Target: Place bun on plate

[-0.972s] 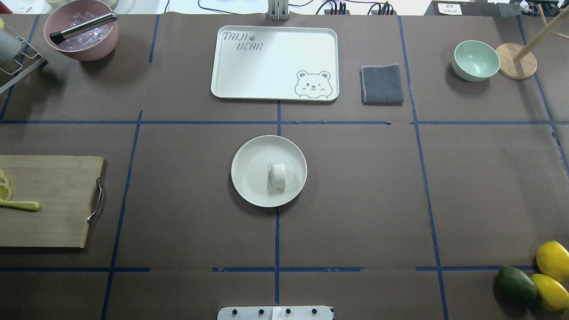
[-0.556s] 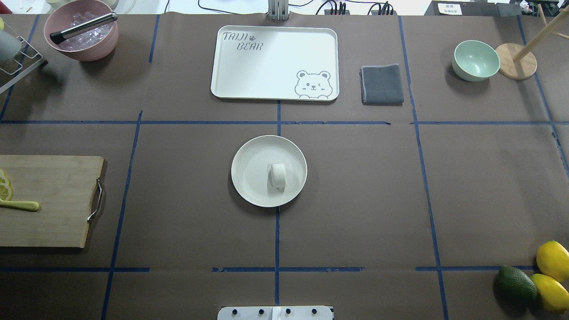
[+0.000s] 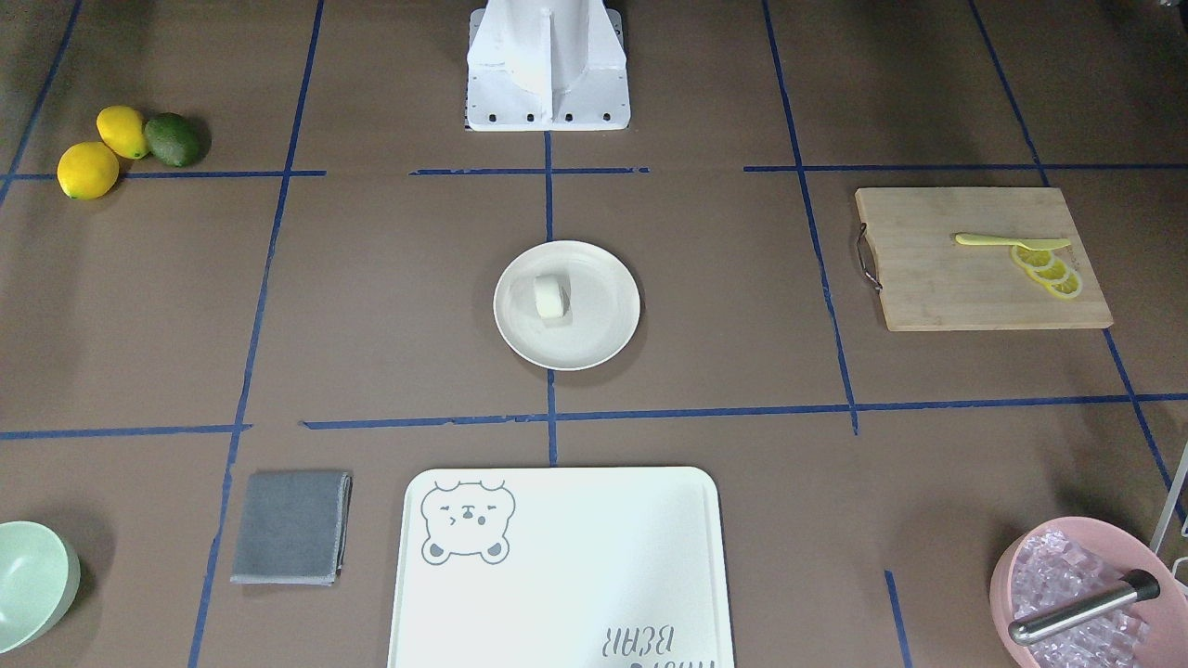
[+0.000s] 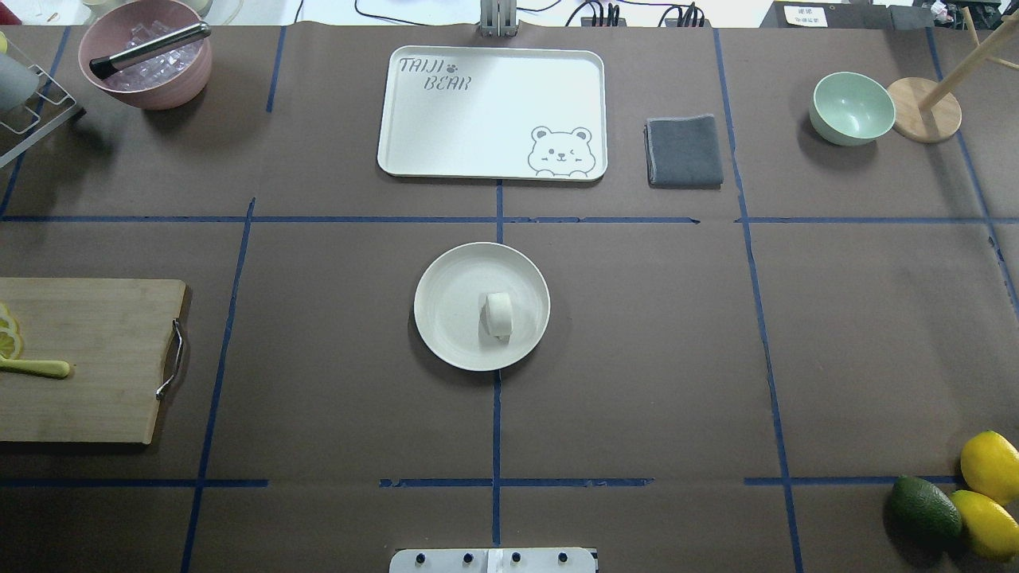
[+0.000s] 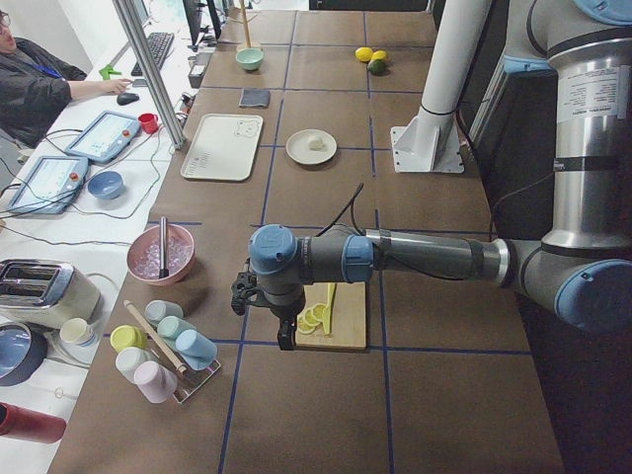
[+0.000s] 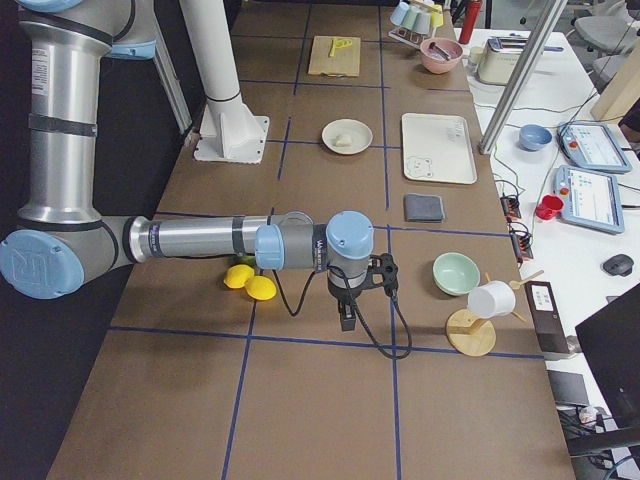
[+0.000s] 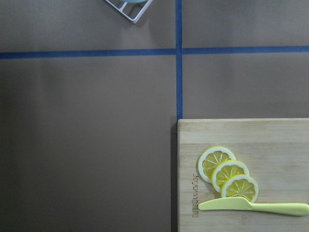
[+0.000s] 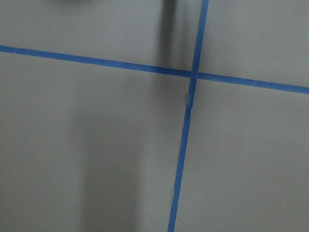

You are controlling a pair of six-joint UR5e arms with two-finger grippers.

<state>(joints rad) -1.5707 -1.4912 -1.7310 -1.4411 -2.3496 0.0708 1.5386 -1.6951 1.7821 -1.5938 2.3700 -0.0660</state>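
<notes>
Bun [image 4: 498,314] lies on plate [image 4: 446,310]; left gripper [image 5: 285,339], right gripper [image 6: 347,319]: opening cannot be told

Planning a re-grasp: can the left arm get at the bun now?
Probably yes: the bun lies uncovered on the plate, nothing beside it, and only bare table separates it from the left arm by the cutting board.

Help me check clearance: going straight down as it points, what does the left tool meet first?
The left tool would probably meet the brown table cover, just beside the cutting board; depth is unclear.
</notes>
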